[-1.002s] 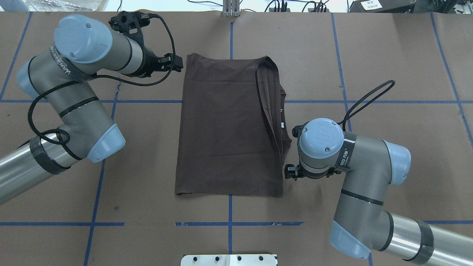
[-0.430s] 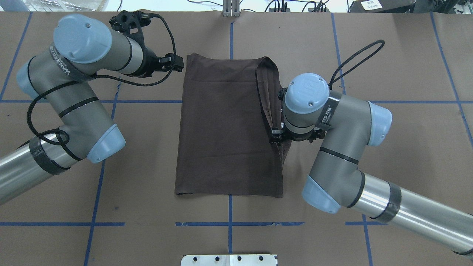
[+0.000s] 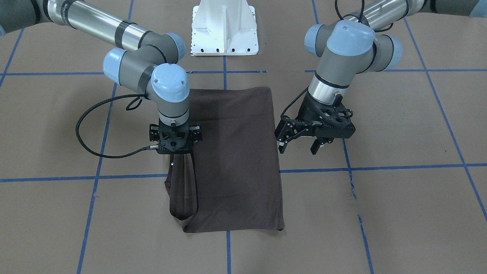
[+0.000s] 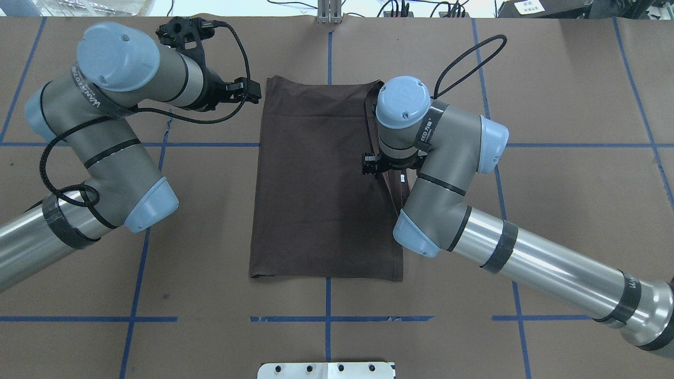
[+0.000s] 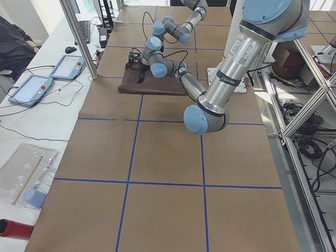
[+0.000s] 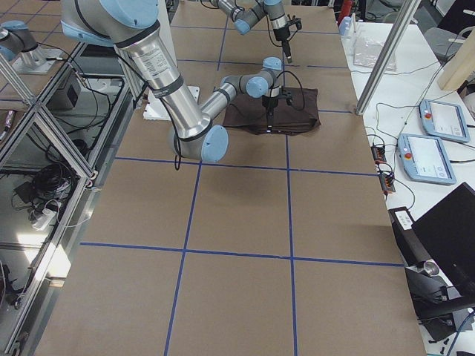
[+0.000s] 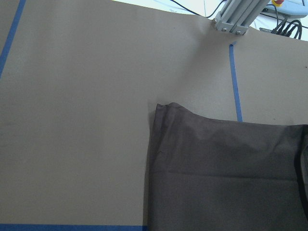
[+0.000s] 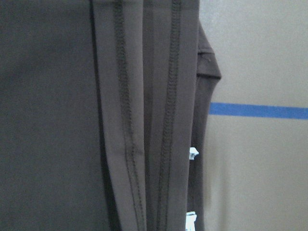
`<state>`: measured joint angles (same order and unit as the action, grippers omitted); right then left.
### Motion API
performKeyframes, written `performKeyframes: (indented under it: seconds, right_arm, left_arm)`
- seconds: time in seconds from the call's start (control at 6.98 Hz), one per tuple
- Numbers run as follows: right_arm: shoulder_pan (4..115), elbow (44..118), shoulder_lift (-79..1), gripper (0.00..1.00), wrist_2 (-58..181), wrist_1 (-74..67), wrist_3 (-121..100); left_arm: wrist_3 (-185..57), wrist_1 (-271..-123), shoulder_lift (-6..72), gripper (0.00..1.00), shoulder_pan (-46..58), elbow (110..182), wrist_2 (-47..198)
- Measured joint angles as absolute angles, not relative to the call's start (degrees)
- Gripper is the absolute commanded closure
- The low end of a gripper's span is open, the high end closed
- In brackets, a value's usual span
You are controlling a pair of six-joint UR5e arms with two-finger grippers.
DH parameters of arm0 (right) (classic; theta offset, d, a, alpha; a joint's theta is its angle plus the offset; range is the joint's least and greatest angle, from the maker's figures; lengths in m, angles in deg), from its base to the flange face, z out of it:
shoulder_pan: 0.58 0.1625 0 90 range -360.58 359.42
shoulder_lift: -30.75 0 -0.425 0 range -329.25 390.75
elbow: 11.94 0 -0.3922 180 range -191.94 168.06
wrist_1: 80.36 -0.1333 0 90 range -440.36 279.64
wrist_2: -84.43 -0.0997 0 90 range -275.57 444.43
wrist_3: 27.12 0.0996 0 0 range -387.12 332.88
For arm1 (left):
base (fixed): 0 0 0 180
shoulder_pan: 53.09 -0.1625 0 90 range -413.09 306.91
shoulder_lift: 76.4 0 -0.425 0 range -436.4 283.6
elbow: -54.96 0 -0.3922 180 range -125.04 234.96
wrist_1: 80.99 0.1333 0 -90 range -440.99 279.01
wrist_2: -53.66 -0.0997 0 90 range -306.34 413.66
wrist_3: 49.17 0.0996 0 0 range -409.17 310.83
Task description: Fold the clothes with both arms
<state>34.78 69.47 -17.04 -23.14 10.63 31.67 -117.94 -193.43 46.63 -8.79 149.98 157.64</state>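
The dark brown T-shirt [image 4: 316, 184] lies folded into a flat rectangle at the table's middle; it also shows in the front view [image 3: 236, 152]. A folded strip with stitched hems [image 8: 144, 120] runs along its right edge, and white labels [image 8: 192, 153] peek out beside it. My right gripper [image 3: 175, 152] points straight down onto that strip, near its middle, and its jaws look spread. My left gripper [image 3: 299, 146] is open and empty. It hovers just off the shirt's left edge by the far left corner [image 7: 166, 108].
Blue tape lines [image 4: 326, 318] grid the brown paper table. The white base pedestal [image 3: 224, 34] stands at the robot's side. A metal post [image 7: 236, 19] rises at the far edge. A black cable [image 3: 99, 152] loops from the right wrist over the table.
My right arm has swept along the shirt's right edge, from beside the near corner to over the folded strip farther away. My left arm has stayed still. The shirt has not moved.
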Motion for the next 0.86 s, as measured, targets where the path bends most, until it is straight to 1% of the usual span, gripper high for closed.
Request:
performKeyframes:
  seconds: [0.29,0.86]
  right_arm:
    - [34.98,66.52,-16.01,0.0,-23.25,9.94,31.17]
    - [37.87,65.51,-16.79,0.0,-26.35,10.23,28.39]
  left_arm:
    - [-117.9,-193.6,46.59,0.0,-8.83,149.79,157.56]
    - [-117.92,-193.67,46.67,0.0,-8.88,149.81,157.57]
